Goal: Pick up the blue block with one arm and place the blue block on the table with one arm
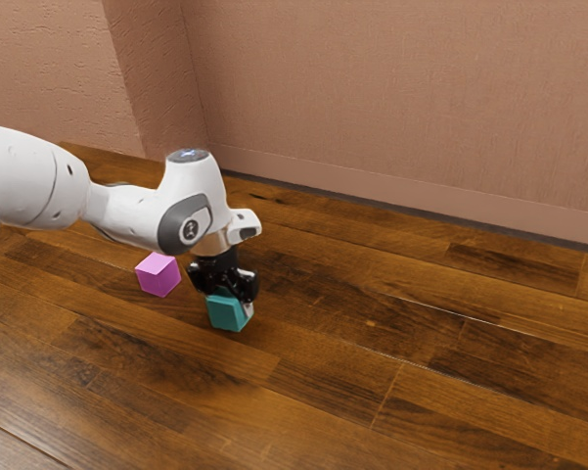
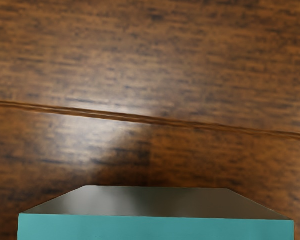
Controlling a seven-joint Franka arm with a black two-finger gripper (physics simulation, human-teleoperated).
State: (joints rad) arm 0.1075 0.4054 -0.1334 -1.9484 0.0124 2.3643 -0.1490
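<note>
Smooth, sq. blue block (image 2: pixel 154 229) under gripper (image 1: pixel 232 300); grainy wood tbl. (image 1: pixel 313 392)

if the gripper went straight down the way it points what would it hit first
The teal block at the lower end of the gripper, or, if that's held, the wooden table below; depth is unclear.

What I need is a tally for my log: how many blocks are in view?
2: a teal block at the gripper, and a pink block nearer the exterior view's left. The arm may hide others.
</note>
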